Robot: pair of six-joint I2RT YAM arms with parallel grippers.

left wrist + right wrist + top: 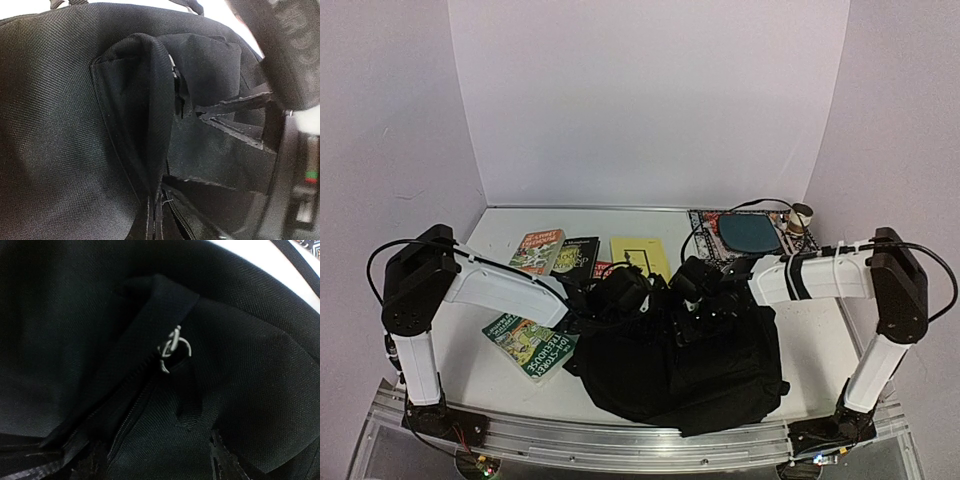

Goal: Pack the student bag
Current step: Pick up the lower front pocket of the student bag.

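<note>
— Where was the student bag, and how far along was the packing?

— It lay slumped on the table at about 6 o'clock in the overhead view, just ahead of the arm bases. I'd call it barely begun. Every book in view lay outside it: a green paperback at 8 o'clock, touching the bag's edge, then a colourful book, a dark book and a yellow book in a row from 10 to 11 o'clock.

— And the arms?

— The left gripper and right gripper were both down on the bag's far edge. The right wrist view sat close over the metal zip pull; the left showed a raised fold of fabric.

— Fingers apart, or clamped on cloth?

— I couldn't tell for either; it was black on black. Nor how far the zip was undone. Opening and loading looked to be left.
</note>
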